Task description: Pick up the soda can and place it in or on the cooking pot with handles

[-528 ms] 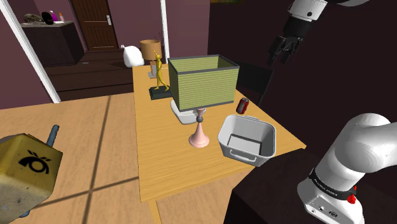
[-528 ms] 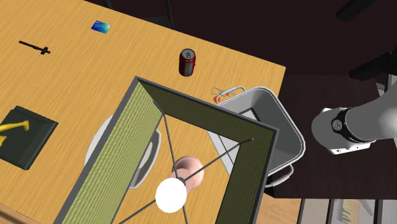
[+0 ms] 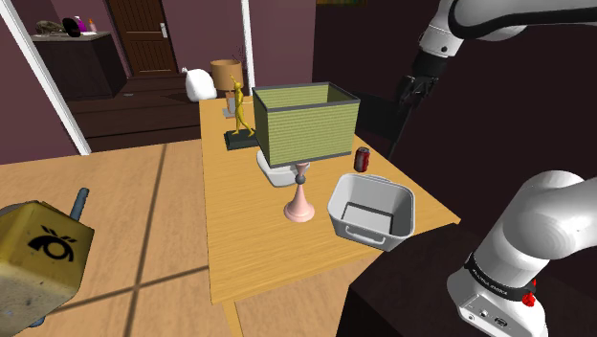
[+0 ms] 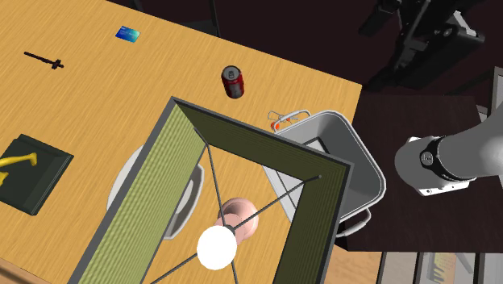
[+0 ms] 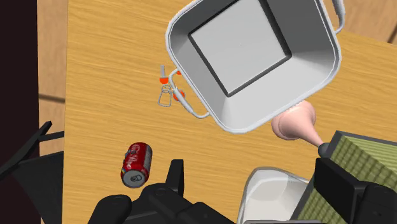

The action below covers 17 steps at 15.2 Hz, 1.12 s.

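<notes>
Nearest, at the shoulder view's lower right, the dark stand (image 3: 402, 302) carries the white arm (image 3: 536, 239), which climbs out of the picture and comes back in at the top. At that view's lower left, a yellow box (image 3: 38, 254) with a black mark shows close to the camera.

On the near right part of the wooden table (image 3: 244, 249) stands the pot (image 3: 368, 230). It is pale grey and square with rounded corners, and has loop handles at its sides. Just to its left in the shoulder view is a lamp (image 3: 304, 124) with a green square shade on a pink foot. Behind the foot lies a white tray (image 3: 277, 174).

Close against the pot's far handle lies a small wire thing (image 4: 282, 119) with orange spots. A little farther stands the can (image 3: 362, 159), red with a dark top. It is upright on the table, apart from the pot and near the table's right edge in the shoulder view.

The gripper (image 3: 414, 93) hangs high over that edge, above and beyond the can and well apart from it. Its fingers (image 5: 175, 172) stand wide apart and clasp nothing. The wrist view looks down on the can, the wire thing and the pot.

Farther along the table a yellow figure (image 3: 241, 113) stands on a dark base. The second exterior view shows a blue card (image 4: 127, 34) and a thin black cross (image 4: 44, 60) lying on the far part. Beyond the table are a white bag (image 3: 198, 84) and a dark door (image 3: 143, 33).
</notes>
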{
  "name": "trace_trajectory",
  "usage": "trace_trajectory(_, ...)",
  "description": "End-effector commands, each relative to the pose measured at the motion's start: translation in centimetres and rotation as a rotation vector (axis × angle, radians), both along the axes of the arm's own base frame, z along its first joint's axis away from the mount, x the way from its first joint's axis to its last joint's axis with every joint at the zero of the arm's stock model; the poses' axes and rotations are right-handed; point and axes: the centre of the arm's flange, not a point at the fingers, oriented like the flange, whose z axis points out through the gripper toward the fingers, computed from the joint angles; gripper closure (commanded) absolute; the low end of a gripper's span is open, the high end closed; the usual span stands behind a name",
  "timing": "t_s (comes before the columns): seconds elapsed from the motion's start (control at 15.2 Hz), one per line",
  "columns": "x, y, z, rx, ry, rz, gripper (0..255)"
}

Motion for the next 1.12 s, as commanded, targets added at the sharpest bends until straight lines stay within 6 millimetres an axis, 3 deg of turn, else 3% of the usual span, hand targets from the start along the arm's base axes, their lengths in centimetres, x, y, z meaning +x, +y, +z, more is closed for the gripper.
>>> trace_trajectory(0.0,1.3,-1.4,-1.6,0.003,0.001,0.003,0)
trace_trajectory(1.06,11.3,-12.5,-17.1,0.031,0.024,0.018,0)
